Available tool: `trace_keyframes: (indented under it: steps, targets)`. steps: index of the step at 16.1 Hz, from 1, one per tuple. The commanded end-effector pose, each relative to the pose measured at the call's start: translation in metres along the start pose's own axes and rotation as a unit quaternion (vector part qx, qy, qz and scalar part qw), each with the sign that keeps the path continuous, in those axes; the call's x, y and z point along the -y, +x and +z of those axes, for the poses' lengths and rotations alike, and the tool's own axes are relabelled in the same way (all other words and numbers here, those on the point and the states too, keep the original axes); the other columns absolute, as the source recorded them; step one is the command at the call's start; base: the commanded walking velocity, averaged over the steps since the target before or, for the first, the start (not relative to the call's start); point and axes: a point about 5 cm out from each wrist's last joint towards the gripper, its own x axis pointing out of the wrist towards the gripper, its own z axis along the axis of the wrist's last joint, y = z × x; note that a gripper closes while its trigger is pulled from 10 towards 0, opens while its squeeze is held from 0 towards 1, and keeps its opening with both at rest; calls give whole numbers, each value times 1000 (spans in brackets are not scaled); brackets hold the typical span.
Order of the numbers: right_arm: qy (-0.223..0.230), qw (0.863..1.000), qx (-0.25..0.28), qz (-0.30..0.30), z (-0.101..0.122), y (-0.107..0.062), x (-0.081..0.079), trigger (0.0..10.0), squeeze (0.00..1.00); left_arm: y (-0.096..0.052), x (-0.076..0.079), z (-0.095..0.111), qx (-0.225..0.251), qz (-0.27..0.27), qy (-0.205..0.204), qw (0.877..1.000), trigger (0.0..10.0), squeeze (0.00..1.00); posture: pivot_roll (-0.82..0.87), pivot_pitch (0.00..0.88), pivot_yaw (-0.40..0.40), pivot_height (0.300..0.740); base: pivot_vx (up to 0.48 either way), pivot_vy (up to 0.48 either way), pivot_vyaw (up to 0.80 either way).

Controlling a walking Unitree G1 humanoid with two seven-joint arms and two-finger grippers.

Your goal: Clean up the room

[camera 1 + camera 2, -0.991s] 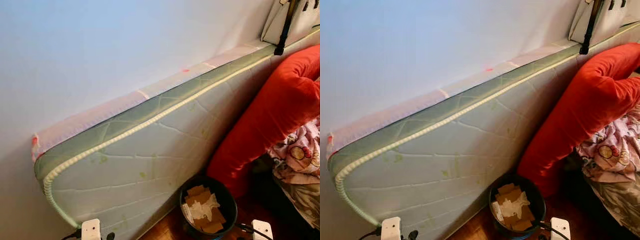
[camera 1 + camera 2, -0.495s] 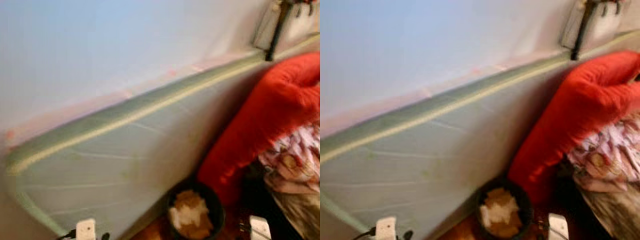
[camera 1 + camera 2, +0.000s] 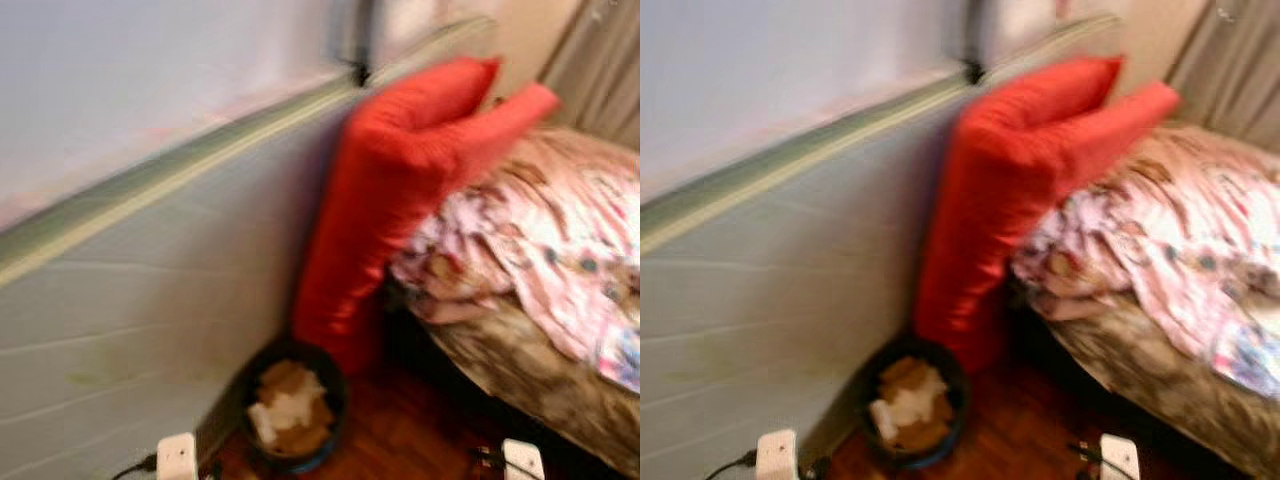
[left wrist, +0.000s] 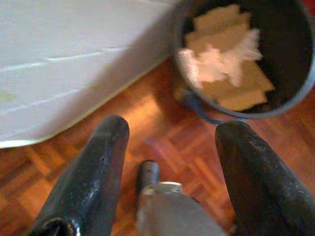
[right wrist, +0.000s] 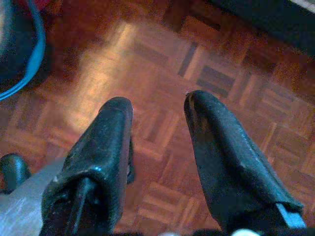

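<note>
Red pillow (image 3: 400,170) and rumpled bed (image 3: 540,250) have swung into view as the robot turns right; bin (image 4: 246,54) lies near the released left tool (image 4: 170,142); right tool (image 5: 157,123) released, over bare parquet

Blurred all over. Pale green mattress (image 3: 130,300) propped on edge against a white wall (image 3: 150,80), a long red cushion (image 3: 390,190) leaning just beside it, upper end lying over a bed (image 3: 520,370) heaped with rumpled pink patterned bedding (image 3: 530,230). Dark round bin (image 3: 290,405) on the parquet floor (image 3: 410,430) at the cushion's foot, holding brown and white paper scraps (image 3: 285,405).
</note>
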Motion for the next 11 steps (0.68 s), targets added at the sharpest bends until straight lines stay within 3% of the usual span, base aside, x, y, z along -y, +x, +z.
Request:
trace_keyframes:
  steps: [1, 11]
  targets:
    - [8, 998, 43, 50, 54, 9, -31, 10000, 0, 6, -57, 32, -57, 24, 97, 993, 10000, 0, 52, 0, -13, 740, 0, -337, 0]
    - [6, 998, 44, 51, 54, 9, -31, 10000, 0, 6, -56, 32, -58, 20, 100, 993, 10000, 0, 49, 0, -14, 740, 0, -336, 0]
